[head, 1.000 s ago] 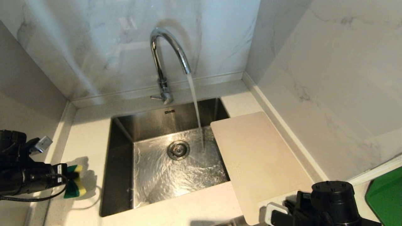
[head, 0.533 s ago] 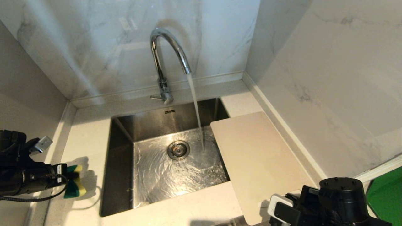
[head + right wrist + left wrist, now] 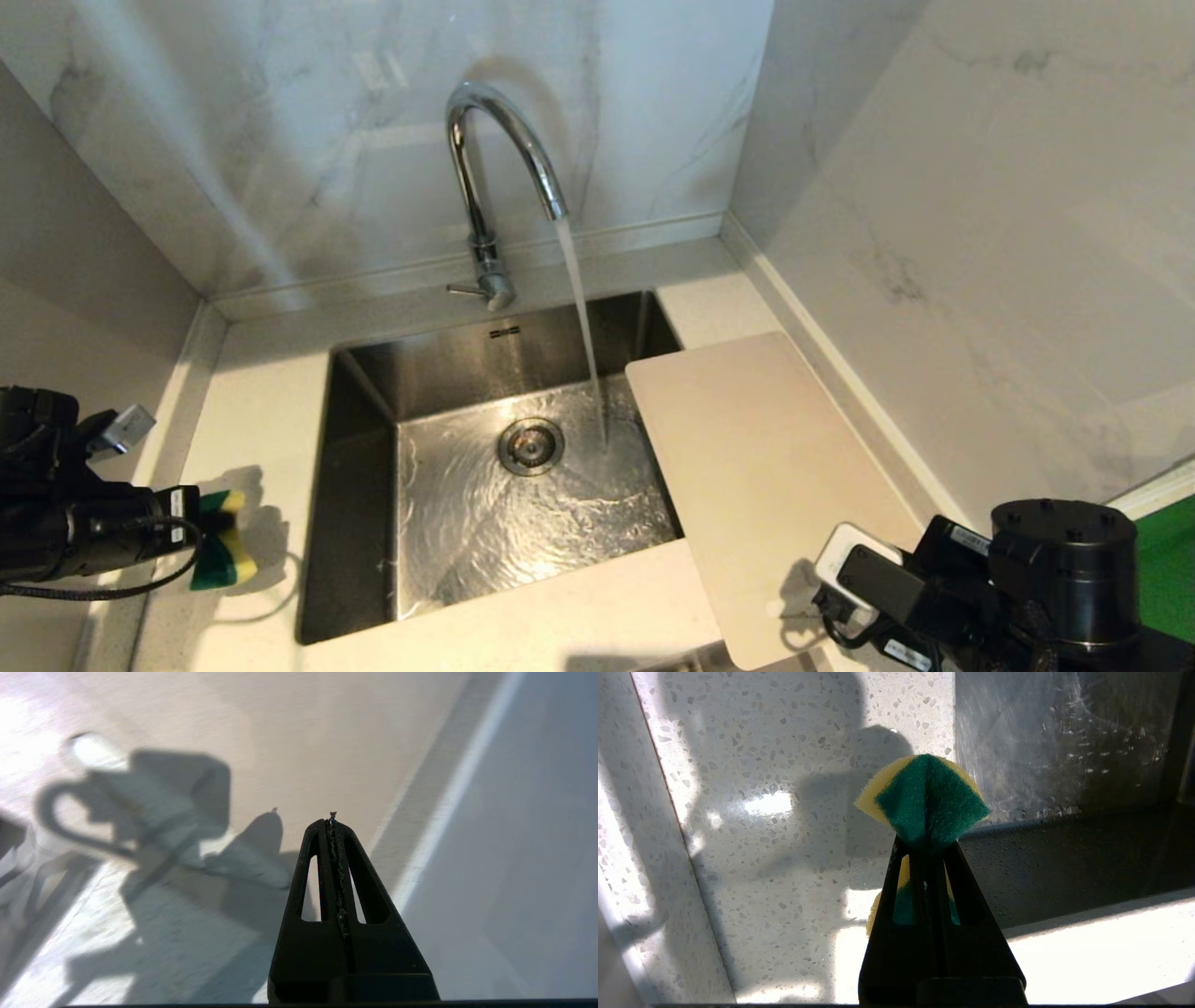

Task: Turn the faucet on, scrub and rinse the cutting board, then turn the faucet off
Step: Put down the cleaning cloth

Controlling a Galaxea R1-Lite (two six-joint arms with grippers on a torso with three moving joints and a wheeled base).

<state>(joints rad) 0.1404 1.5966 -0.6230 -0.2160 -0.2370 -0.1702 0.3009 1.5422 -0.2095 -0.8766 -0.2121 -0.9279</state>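
Head view shows what my wrist cameras miss: the faucet (image 3: 495, 177) running into the sink (image 3: 364, 373), and the board (image 3: 766, 485) lying on the counter (image 3: 261, 411) at the sink's right, one corner overhanging the basin. Left wrist view shows my left gripper (image 3: 927, 842) clamped on a green-and-yellow sponge (image 3: 924, 798) above the counter, left of the sink. Right wrist view shows my right gripper (image 3: 332, 823) pressed together, empty, above the board's near end.
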